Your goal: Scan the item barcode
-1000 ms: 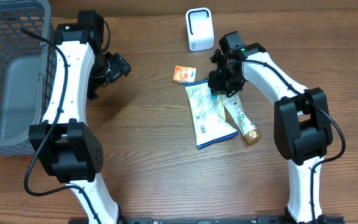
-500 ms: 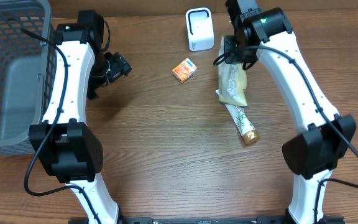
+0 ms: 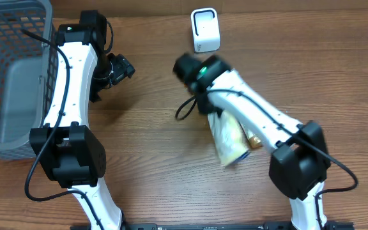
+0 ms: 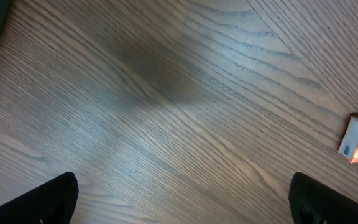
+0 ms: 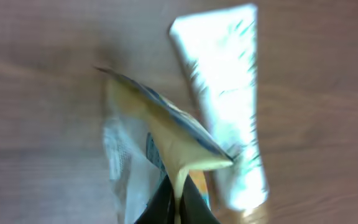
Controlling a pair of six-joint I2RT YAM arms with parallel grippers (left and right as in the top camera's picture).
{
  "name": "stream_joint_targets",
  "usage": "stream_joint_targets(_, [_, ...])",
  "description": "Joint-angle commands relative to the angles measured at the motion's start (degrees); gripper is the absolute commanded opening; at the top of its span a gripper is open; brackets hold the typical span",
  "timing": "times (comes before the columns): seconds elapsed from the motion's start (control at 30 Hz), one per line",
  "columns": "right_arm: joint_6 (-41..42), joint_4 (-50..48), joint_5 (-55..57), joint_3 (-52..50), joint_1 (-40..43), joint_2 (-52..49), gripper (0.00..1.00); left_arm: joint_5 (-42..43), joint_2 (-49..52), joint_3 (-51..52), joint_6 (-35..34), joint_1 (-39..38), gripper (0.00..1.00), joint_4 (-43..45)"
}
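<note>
Swinging the pouch (image 3: 227, 137) just picked up from the table, I now hold it mid-tabletop over the tube (image 5: 229, 112). My right fingers (image 5: 162, 202) pinch its edge, left fingers (image 4: 48, 199) wide. Scan not yet done.

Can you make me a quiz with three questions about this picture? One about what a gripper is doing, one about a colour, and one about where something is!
1. What is the right gripper doing?
A) wide open
B) shut on the pouch
C) shut on nothing

2. What colour is the basket?
A) grey
B) red
C) yellow

3. Where is the white scanner?
A) in the basket
B) in the right gripper
C) on the table, at its far side

Answers:
1 B: the right wrist view shows the pouch pinched in it.
2 A: its mesh walls are grey.
3 C: it stands on the wood, apart from both arms.
</note>
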State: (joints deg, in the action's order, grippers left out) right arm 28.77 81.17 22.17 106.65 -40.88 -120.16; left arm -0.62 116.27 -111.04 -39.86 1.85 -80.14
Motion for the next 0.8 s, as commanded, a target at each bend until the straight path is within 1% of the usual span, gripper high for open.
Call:
stream_joint_targets(0.0, [7.7, -0.6, -0.5, 0.0, -3.9, 0.5, 0.04, 0.2, -0.3, -0.7, 1.3, -0.5, 1.00, 0.0])
stream_joint_targets(0.17, [7.7, 1.8, 8.0, 3.1, -5.7, 0.5, 0.04, 0.2, -0.3, -0.7, 1.3, -0.5, 1.00, -0.1])
stream_joint_targets(0.37, [7.7, 9.5, 16.6, 5.9, -2.7, 0.5, 0.04, 0.2, -0.3, -0.7, 1.3, -0.5, 1.00, -0.2])
stream_joint_targets(0.5, [6.8, 15.2, 16.5, 5.9, 0.2, 0.5, 0.04, 0.2, -0.3, -0.7, 1.3, -0.5, 1.00, -0.2])
stream_joint_targets(0.53, [4.4, 16.0, 16.0, 5.8, 0.6, 0.5, 0.04, 0.2, -0.3, -0.7, 1.3, -0.5, 1.00, -0.1])
stream_joint_targets(0.57, [1.3, 15.9, 14.4, 5.9, 0.8, 0.5, 0.04, 0.2, -0.3, -0.7, 1.3, -0.5, 1.00, 0.0])
stream_joint_targets(0.6, [0.8, 15.9, 13.8, 6.0, 0.8, 0.5, 0.04, 0.2, -0.3, -0.7, 1.3, -0.5, 1.00, 0.1])
stream_joint_targets(0.77, [1.4, 15.7, 10.4, 6.0, 0.7, 0.5, 0.04, 0.2, -0.3, -0.7, 1.3, -0.5, 1.00, 0.3])
